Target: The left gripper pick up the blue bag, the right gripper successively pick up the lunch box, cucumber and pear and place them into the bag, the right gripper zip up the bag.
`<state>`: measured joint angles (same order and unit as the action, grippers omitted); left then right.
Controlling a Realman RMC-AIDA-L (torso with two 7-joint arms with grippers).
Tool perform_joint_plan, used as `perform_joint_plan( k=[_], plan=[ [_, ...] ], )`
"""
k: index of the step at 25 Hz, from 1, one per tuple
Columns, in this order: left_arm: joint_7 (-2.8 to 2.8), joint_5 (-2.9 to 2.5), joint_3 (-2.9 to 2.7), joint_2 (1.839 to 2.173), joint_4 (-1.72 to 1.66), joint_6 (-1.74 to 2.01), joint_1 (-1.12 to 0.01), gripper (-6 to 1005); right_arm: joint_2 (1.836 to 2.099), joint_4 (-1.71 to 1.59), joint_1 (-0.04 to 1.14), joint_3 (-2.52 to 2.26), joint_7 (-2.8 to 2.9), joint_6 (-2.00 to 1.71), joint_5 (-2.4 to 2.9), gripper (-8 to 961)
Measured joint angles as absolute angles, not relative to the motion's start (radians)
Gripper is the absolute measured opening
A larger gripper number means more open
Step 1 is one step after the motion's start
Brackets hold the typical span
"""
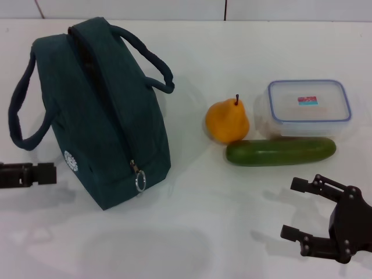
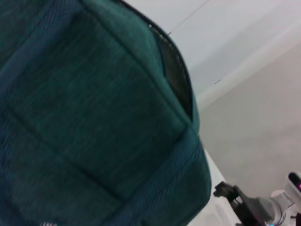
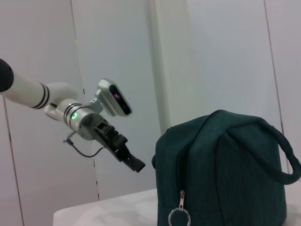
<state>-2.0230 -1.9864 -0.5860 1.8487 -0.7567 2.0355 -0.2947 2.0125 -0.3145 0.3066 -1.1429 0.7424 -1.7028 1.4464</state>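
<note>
The blue bag point(image 1: 110, 128) stands upright on the left of the white table, with its ring-pull zipper point(image 1: 140, 181) at the near end. My left gripper point(image 1: 51, 173) hovers just left of the bag's near corner and points at it. In the left wrist view the bag point(image 2: 94, 117) fills most of the picture. The orange pear point(image 1: 226, 121), the green cucumber point(image 1: 281, 151) and the clear lunch box point(image 1: 309, 107) lie grouped on the right. My right gripper point(image 1: 292, 209) hangs open and empty in front of the cucumber.
The bag's two loop handles point(image 1: 152, 64) stick out to either side. In the right wrist view the bag point(image 3: 221, 169) and the left gripper point(image 3: 134, 164) stand before a white wall. The table point(image 1: 192, 232) runs bare between bag and food.
</note>
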Motion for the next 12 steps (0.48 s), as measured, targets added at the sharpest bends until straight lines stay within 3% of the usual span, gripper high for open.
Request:
perform_joint_plan(
  k=[12],
  plan=[
    [-2.194, -1.783, -0.557, 1.802, -0.766, 2.032, -0.316, 710, 2.013, -0.313, 0.307, -1.144, 0.742, -1.701, 1.446, 842]
  ],
)
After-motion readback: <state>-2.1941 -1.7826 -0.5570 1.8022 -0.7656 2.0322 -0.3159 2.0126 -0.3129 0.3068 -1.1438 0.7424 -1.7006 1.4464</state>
